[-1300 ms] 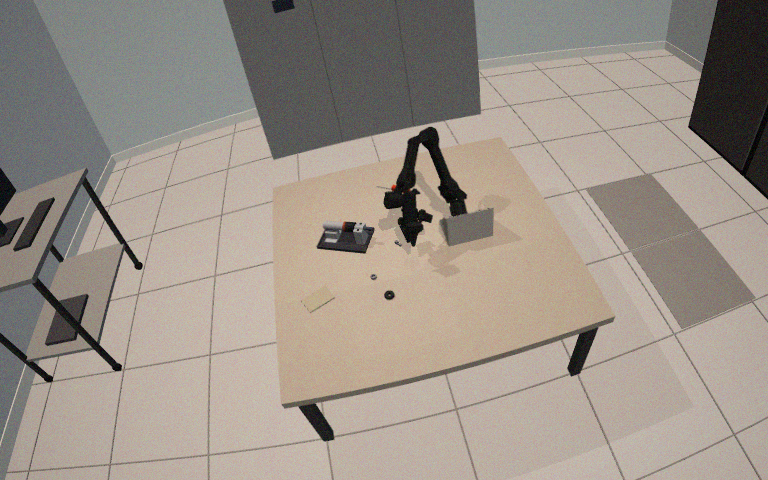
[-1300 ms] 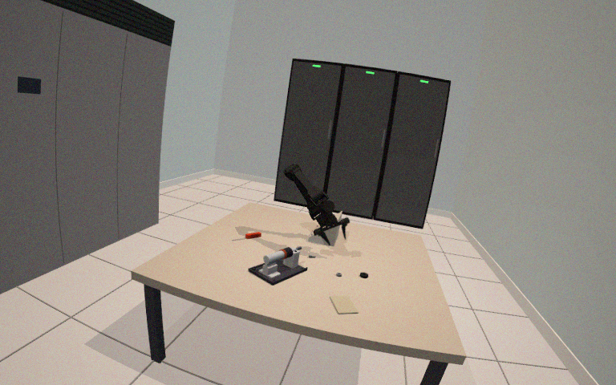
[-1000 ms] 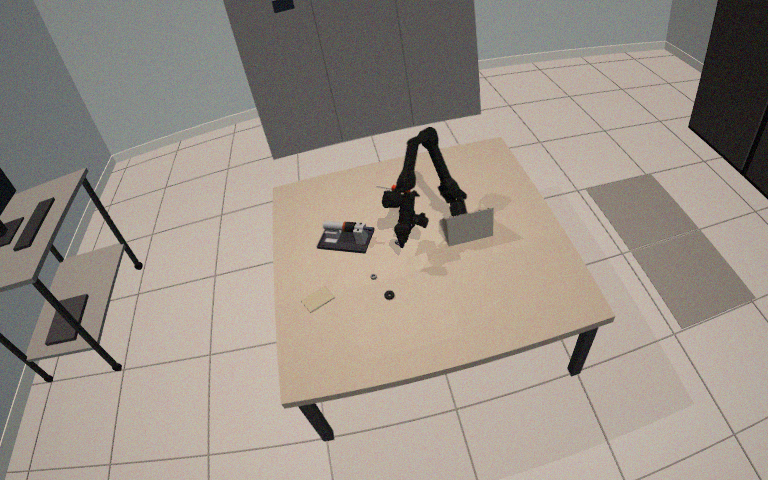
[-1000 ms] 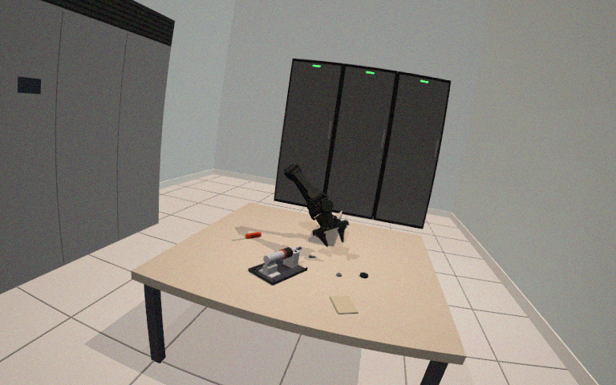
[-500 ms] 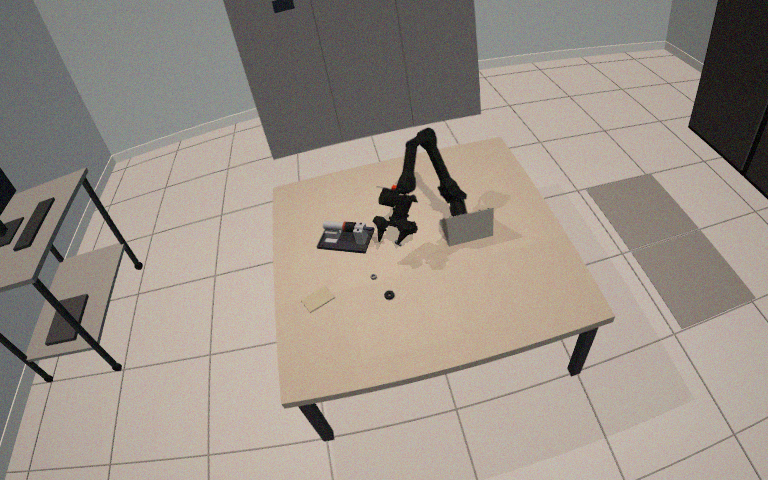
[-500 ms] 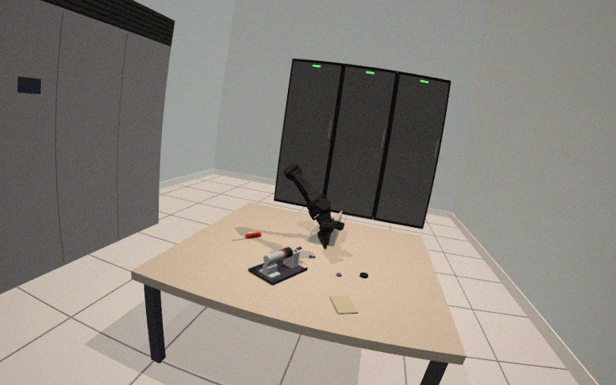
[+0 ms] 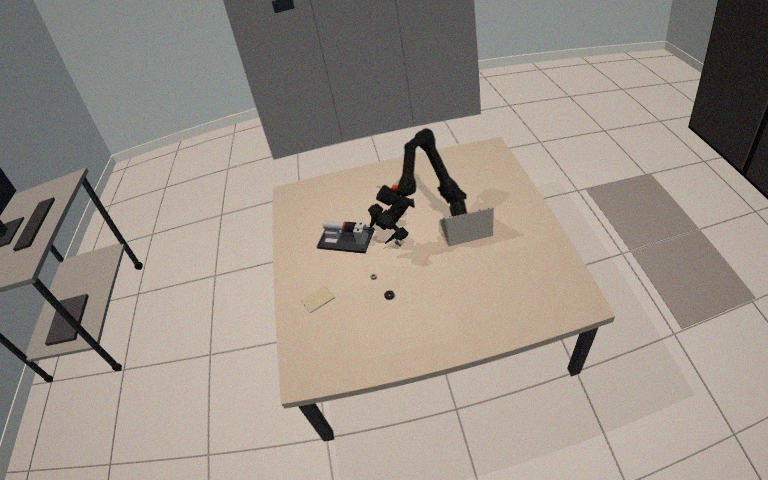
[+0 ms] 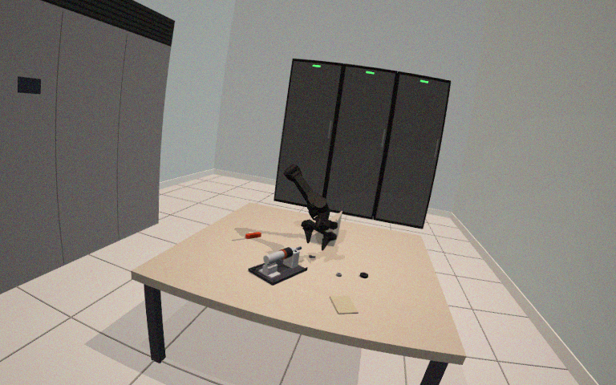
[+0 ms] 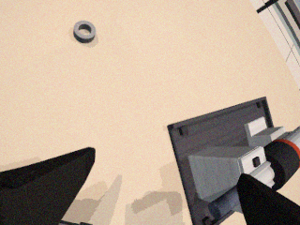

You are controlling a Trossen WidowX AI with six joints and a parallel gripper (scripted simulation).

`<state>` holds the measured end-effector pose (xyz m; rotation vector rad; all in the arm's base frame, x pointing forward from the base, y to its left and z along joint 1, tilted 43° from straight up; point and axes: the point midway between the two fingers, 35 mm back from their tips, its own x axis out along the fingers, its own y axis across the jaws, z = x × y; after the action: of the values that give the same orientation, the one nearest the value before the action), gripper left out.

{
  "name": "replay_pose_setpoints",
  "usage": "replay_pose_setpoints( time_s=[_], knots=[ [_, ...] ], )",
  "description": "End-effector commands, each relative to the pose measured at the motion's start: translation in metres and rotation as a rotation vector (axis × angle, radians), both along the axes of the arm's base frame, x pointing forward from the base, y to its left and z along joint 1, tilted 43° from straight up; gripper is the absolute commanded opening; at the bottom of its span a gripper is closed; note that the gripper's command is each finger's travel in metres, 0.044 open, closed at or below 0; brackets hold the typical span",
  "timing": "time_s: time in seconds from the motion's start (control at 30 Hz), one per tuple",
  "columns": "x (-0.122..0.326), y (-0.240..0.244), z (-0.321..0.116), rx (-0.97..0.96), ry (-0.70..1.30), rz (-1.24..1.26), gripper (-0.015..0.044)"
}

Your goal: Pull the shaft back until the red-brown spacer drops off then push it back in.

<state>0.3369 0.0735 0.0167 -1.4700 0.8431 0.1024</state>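
The fixture's dark baseplate lies on the table's left half. On it the pale shaft runs through light grey blocks. A red-brown spacer sits on the shaft, with a dark spacer beside it. The shaft's thin end sticks out toward my gripper. My gripper is open and empty. It hovers just off that end of the fixture, one finger over the shaft's thin end.
A small grey bolt-like piece lies under the gripper. A grey ring, a black ring and a tan card lie nearer the front. A grey box stands at the arm's base. A red tool lies far left.
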Motion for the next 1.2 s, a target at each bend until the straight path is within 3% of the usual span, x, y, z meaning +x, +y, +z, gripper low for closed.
replay_pose_setpoints(
  time_s=[0.0,1.17],
  knots=[
    [0.0102,-0.0332,0.0326,0.576,-0.704,-0.568,0.044],
    [0.0112,-0.037,0.0365,0.621,-0.75,-0.598,0.044]
  ],
)
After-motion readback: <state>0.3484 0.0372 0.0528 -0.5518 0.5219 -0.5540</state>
